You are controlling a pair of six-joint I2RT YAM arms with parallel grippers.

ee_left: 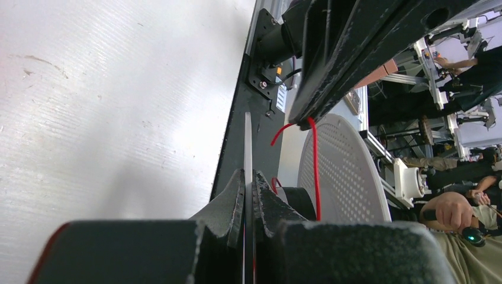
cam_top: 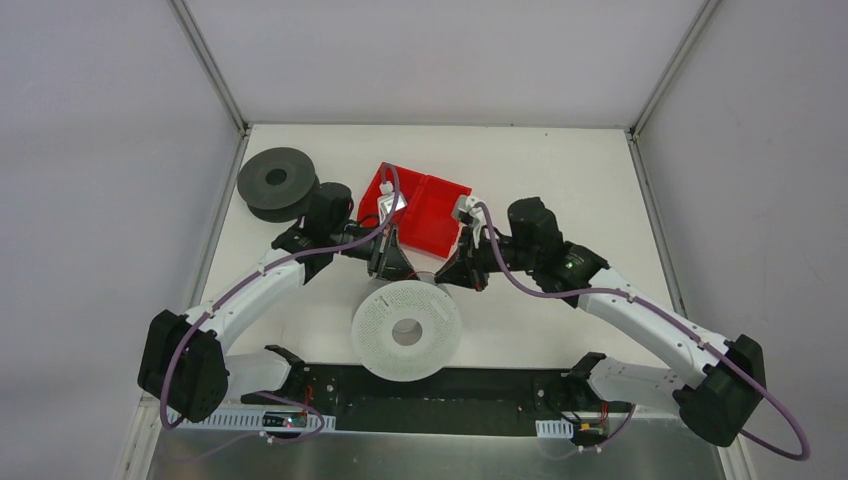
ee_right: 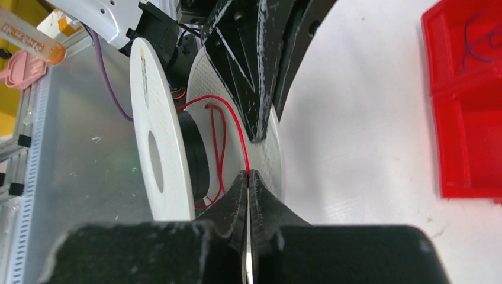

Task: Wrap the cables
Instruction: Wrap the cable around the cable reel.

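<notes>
A white perforated spool (cam_top: 390, 310) is held up over the table's near middle. My left gripper (cam_top: 392, 266) is shut on the rim of its far flange, which shows edge-on between the fingers in the left wrist view (ee_left: 249, 174). My right gripper (cam_top: 453, 274) is shut on a thin red cable (ee_right: 234, 115) at its tips (ee_right: 248, 173). The cable runs in loose loops round the spool's black hub (ee_right: 198, 160) between the two flanges (ee_right: 155, 106). The left wrist view shows the cable (ee_left: 314, 171) hanging from the right gripper's tips (ee_left: 306, 120).
A red two-compartment tray (cam_top: 435, 215) lies just behind the grippers, and a thin dark wire (ee_right: 480, 36) lies in it. A black spool (cam_top: 277, 183) stands at the far left. A metal plate (cam_top: 430, 455) borders the near edge. Grey walls enclose the table.
</notes>
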